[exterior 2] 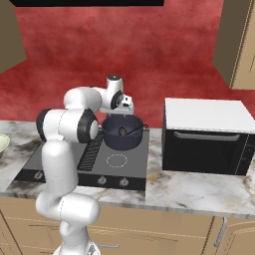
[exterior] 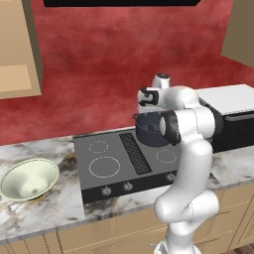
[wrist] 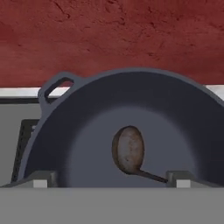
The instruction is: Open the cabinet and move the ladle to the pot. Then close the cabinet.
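A: Item one, pot point(wrist: 131, 127)?
B: Dark blue-grey, round, two side handles. Standing on the stove point(exterior: 106, 166), rear burner on the oven side. Seen also at point(exterior: 149, 130) and point(exterior 2: 122, 133).

A: Ladle point(wrist: 129, 151)?
B: Reddish-brown, small. Lying inside the pot, bowl on the pot floor near the middle, thin handle running toward the rim on the oven side. Faint brown mark inside the pot in the right base view point(exterior 2: 124, 131). Untouched by the fingers.

A: Gripper point(wrist: 109, 178)?
B: Jaws spread wide, nothing between them. Hanging just above the pot's opening, looking down into it. One fingertip point(wrist: 41, 179) toward the pot's loop handle, the other beside the ladle's handle end. Hand visible just above the pot in the base views point(exterior 2: 125, 105), partly hidden by the arm in the left one.

A: Cabinet point(exterior: 17, 49)?
B: Light tan, on the red wall, up and well to the left of the pot. Open or shut: cannot tell.

A: Other stock near the pot?
B: Bowl point(exterior: 30, 179), pale green, on the marble counter point(exterior: 39, 213), well apart from the pot, across the stove. Oven point(exterior 2: 206, 135), black with white top, just beside the stove on the pot's other side. Tan drawers point(exterior 2: 164, 231) below the counter.
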